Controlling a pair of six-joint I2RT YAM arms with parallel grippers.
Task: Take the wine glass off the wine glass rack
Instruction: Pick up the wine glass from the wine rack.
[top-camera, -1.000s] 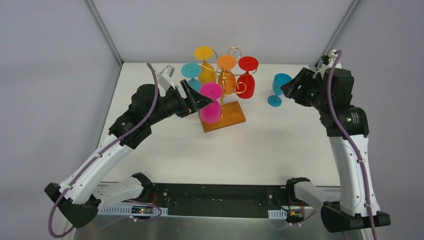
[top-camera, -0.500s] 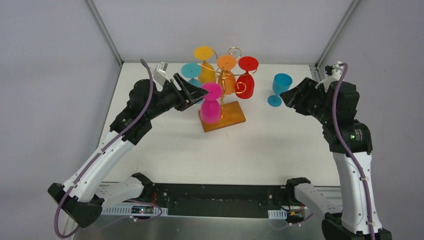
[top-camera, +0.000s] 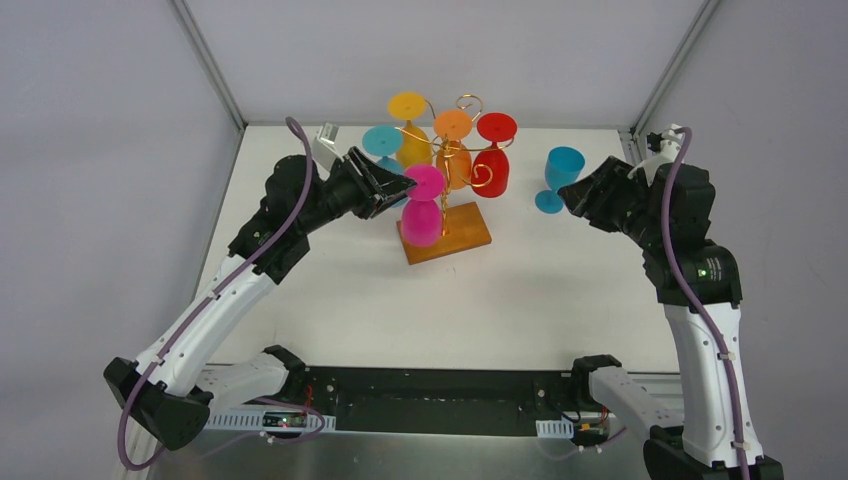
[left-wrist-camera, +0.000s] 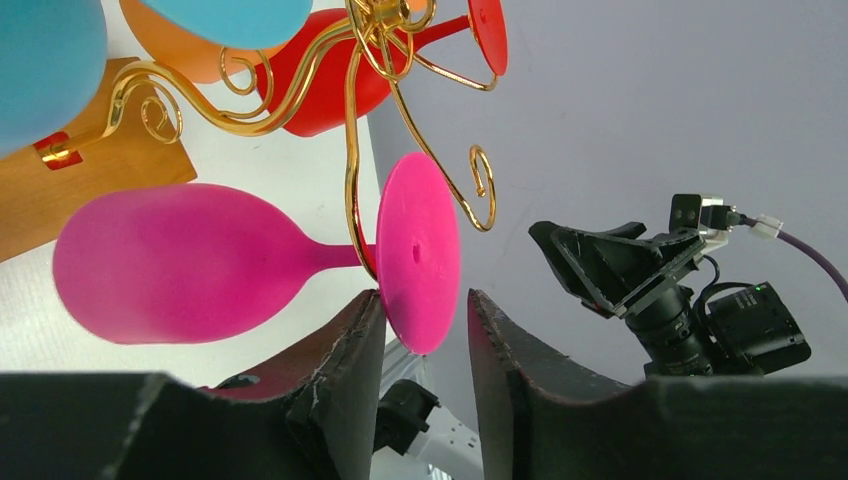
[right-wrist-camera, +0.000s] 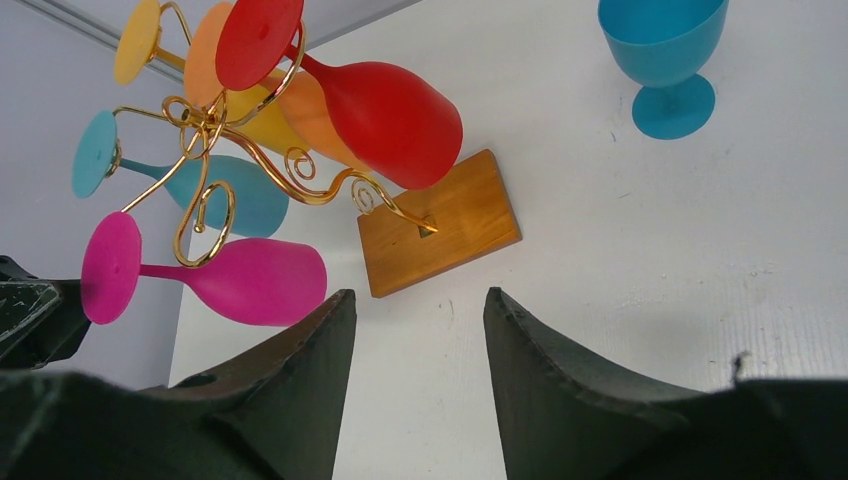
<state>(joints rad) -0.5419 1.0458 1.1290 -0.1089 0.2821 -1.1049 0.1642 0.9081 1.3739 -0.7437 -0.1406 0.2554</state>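
A pink wine glass (top-camera: 421, 206) hangs upside down on the near-left arm of the gold wine glass rack (top-camera: 446, 233). In the left wrist view its round foot (left-wrist-camera: 418, 250) sits between the jaws of my left gripper (left-wrist-camera: 425, 310). The foot lies against the left finger (left-wrist-camera: 350, 345), and a gap shows to the right finger. The gold wire (left-wrist-camera: 352, 150) hooks round its stem. My left gripper (top-camera: 404, 188) is open and reaches in from the left. My right gripper (top-camera: 568, 196) is open and empty, right of the rack, its jaws (right-wrist-camera: 418, 300) over bare table.
Yellow (top-camera: 410, 125), orange (top-camera: 453, 145), red (top-camera: 493, 157) and teal (top-camera: 382, 142) glasses hang on the rack's other arms. A blue glass (top-camera: 558, 178) stands upright on the table beside my right gripper. The table's side walls stand close by at left and right.
My left gripper has slid up to the pink glass's foot and its jaws have narrowed round it. The right arm drew back slightly and now holds still.
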